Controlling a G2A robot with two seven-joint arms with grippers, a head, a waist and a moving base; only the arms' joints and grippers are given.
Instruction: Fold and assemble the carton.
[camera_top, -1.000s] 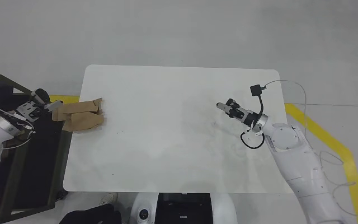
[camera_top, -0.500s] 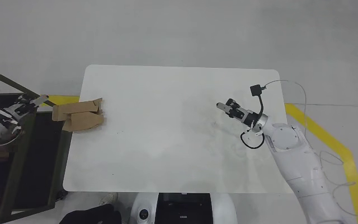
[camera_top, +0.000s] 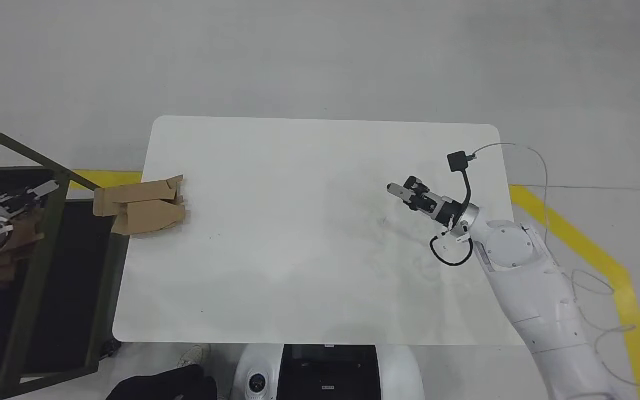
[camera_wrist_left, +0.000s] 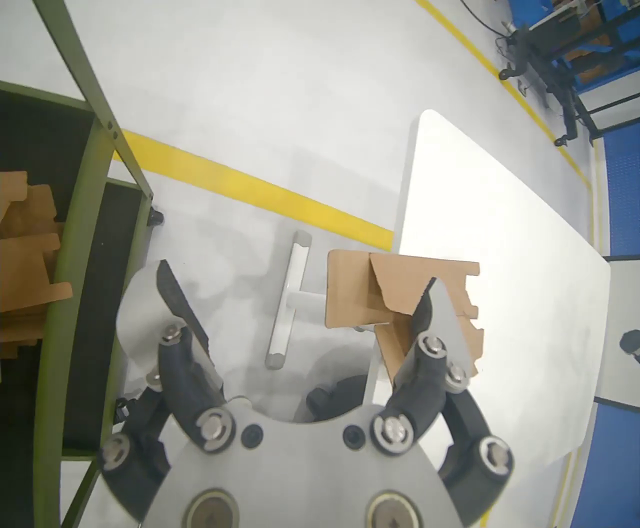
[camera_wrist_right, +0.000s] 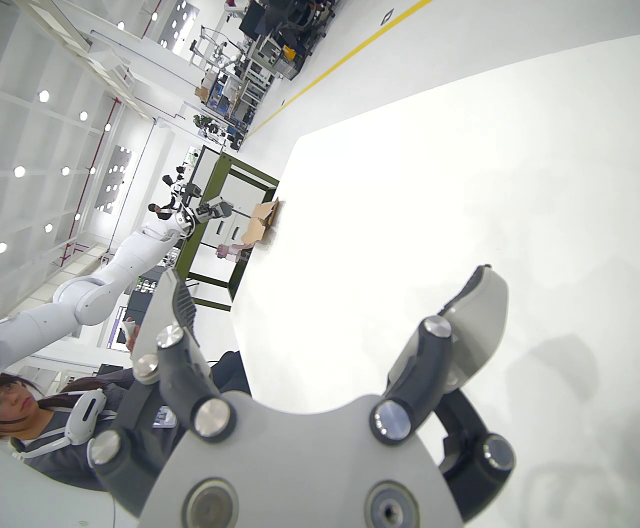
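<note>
Beyond the table's nine o'clock edge stands a green rack (camera_wrist_left: 75, 240) holding a stack of flat blanks (camera_wrist_left: 27, 240), which we take to be the supply for this job. Our left gripper (camera_wrist_left: 298, 280) hangs over that rack, its fingers spread wide and holding nothing, apart from any cardboard. Just past it lies the carton (camera_top: 147, 205), a brown blank that is partly creased but not yet a box. It rests at the table's nine-to-ten o'clock edge with one end jutting out past the rim over the floor. We judge that overhang useful, since a finger can slip beneath the free end, where a sheet lying flat would be hard to lift. Most of the white table (camera_top: 320, 260) lies between the carton and the other arm, leaving room to spread and fold the panels. Toward three o'clock, our right gripper (camera_top: 400, 186) sits some way above the tabletop, well apart from the carton, its fingers parted and empty and pointing toward ten o'clock. We read that as a waiting pose, ready to brace or press a flap once the carton is brought inward. The folding itself has barely begun.
</note>
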